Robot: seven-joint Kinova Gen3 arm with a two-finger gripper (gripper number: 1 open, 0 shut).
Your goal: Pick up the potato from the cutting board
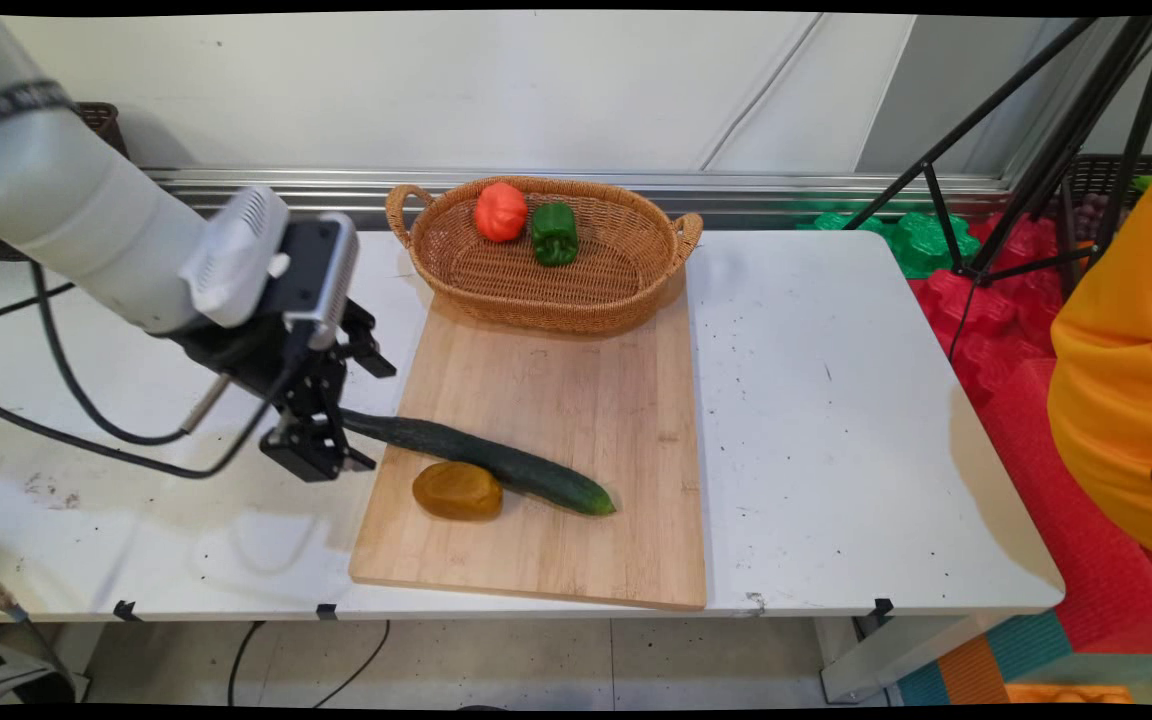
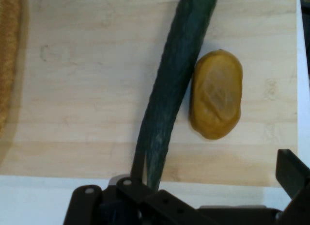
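So the white desk [image 1: 836, 420] takes up most of the main view, and a big wooden cutting board [image 1: 576, 400] lies on it, running from the near edge back toward the wall. At the far end of the board sits an oval wicker basket [image 1: 626, 290] with two handles, and inside it, up against the far wall of the basket, there's an orange-red pepper [image 1: 500, 211] right beside a green pepper [image 1: 554, 234]. They look like they're touching or very nearly.

On the near half of the board a long dark green cucumber [image 1: 496, 462] lies diagonally, with its thin end sticking off the board's left edge over the desk. A small yellow-brown potato [image 1: 457, 490] sits just on the near side of the cucumber, pressed right up against it; the hand view shows them touching [image 2: 215, 94].

The black claw [image 1: 321, 450] is well above the table near the board's left edge, roughly over that thin end of the cucumber [image 2: 169, 89]. In the hand view the cucumber's tip runs down behind the claw's linkage, with one finger [image 2: 290, 174] well off to the side, so it looks spread wide open. Neither finger touches the cucumber.
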